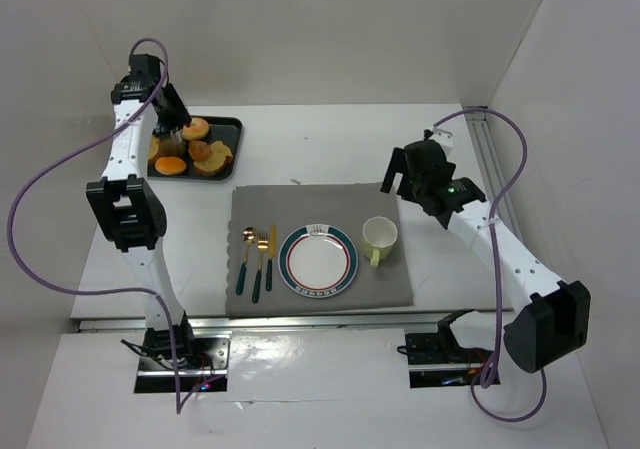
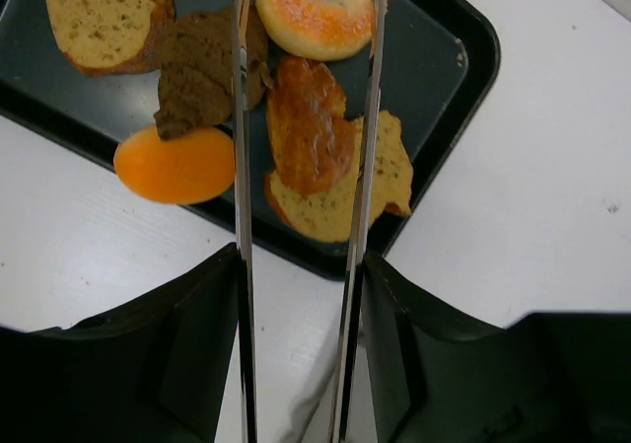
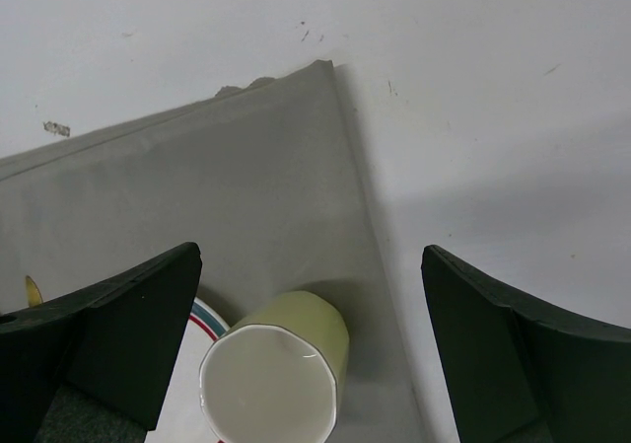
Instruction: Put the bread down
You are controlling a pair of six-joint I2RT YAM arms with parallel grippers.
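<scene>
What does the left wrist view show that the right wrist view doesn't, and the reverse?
Left wrist only: the black tray holding the bread, including the ring-shaped bun. Right wrist only: a pale green cup and a bit of the plate rim. Both: the white table and the grey placemat.

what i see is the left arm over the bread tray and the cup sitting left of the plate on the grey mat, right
Not quite. The top view shows the cup right of the plate; the cutlery lies on its left. The rest holds: the left gripper is over the tray of bread, and both sit on the grey mat.
</scene>
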